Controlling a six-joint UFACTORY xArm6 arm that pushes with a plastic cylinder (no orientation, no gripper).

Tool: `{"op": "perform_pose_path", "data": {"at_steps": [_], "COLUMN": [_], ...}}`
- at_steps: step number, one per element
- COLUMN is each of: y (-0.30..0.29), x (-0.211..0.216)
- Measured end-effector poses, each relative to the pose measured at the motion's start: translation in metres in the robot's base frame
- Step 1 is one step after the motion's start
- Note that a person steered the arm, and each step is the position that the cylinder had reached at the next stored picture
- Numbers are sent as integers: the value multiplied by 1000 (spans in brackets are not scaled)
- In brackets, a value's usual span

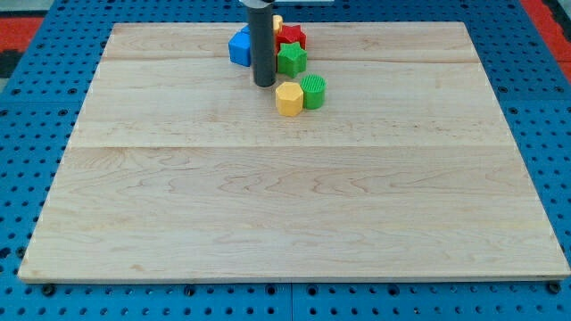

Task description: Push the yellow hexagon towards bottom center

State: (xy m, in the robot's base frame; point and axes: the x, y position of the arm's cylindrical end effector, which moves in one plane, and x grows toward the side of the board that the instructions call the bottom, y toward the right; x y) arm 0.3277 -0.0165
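The yellow hexagon (288, 98) lies on the wooden board (294, 205) near the view's top centre, touching a green round block (314, 91) on its right. My tip (264, 84) is at the end of the dark rod, just left of and slightly above the yellow hexagon, a small gap apart. A green star (292, 59) sits right of the rod. A red star (292, 37) lies above it. A blue block (239, 47) lies left of the rod. A small yellow block (277, 22) is partly hidden behind the rod.
The board rests on a blue pegboard surface (36, 107) that surrounds it on all sides. A red area (549, 22) shows at the view's top right corner.
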Motion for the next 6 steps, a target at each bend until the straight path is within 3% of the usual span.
{"op": "perform_pose_path", "data": {"at_steps": [1, 2, 3, 4, 6], "y": [31, 59, 121, 121, 52], "x": [89, 138, 142, 178, 144]}}
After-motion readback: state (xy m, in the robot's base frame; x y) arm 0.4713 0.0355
